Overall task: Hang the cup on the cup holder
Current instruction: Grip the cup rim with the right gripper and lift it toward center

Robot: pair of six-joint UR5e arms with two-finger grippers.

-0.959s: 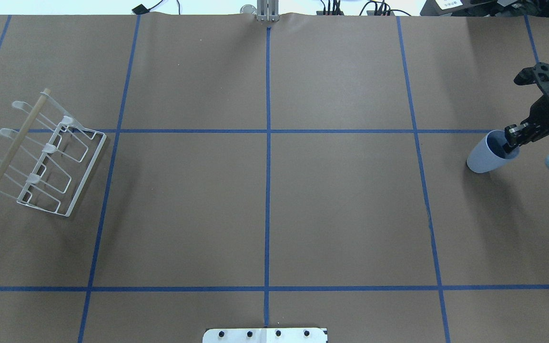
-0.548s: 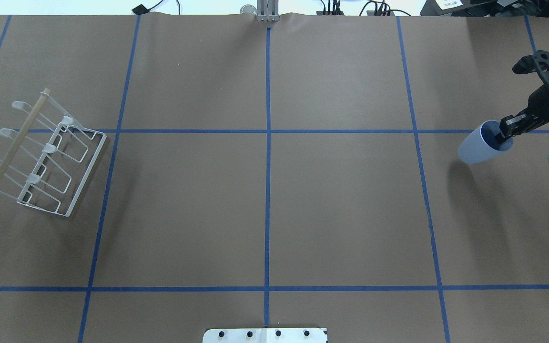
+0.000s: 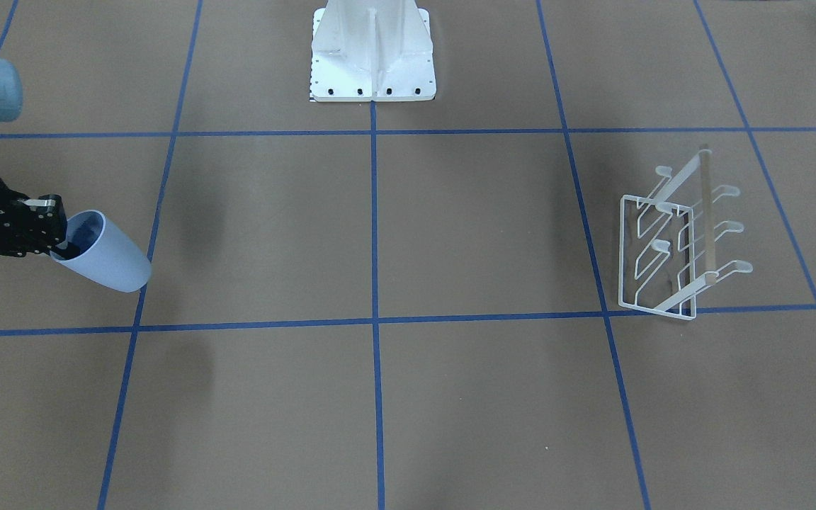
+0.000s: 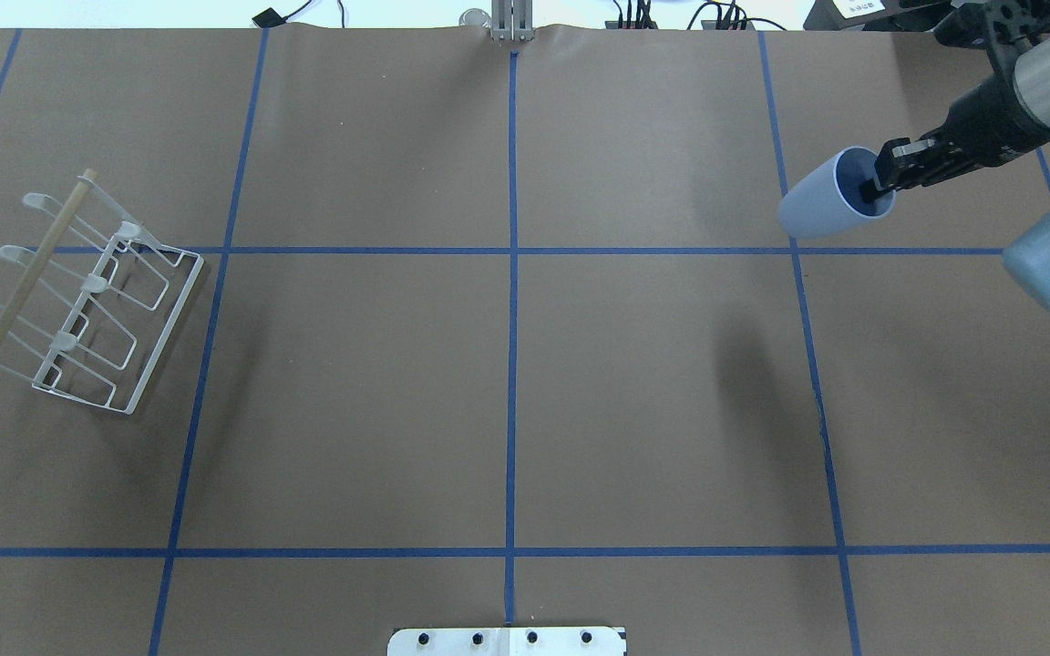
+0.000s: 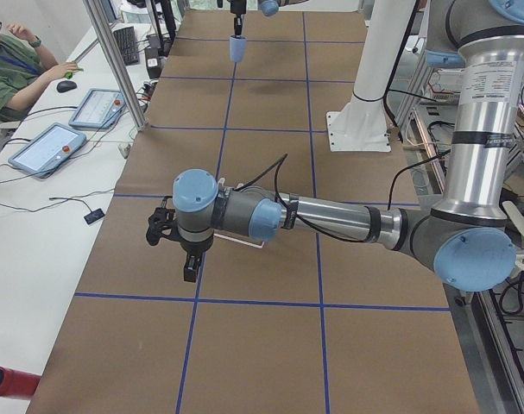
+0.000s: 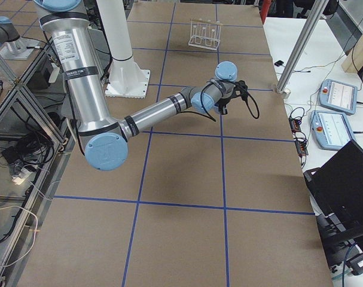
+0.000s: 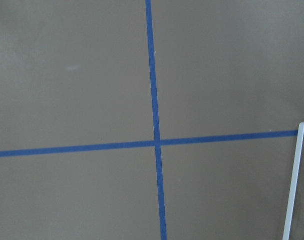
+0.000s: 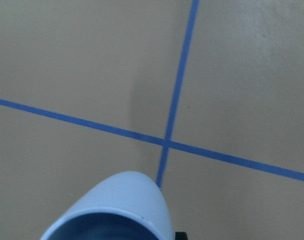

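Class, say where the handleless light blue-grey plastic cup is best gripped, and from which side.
The rim wall, one jaw inside, one outside, coming from the open mouth: the light blue-grey plastic cup is handleless, its smooth sides tapered. The right gripper holds it so.

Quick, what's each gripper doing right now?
Left gripper: empty, held above the table; cannot tell whether open or shut, seen only from the side view.
Right gripper: shut on the cup, pinching its rim.

Surroundings only.
Brown counter bore a blue tape grid; two tablets lay on the side bench beside a seated operator.
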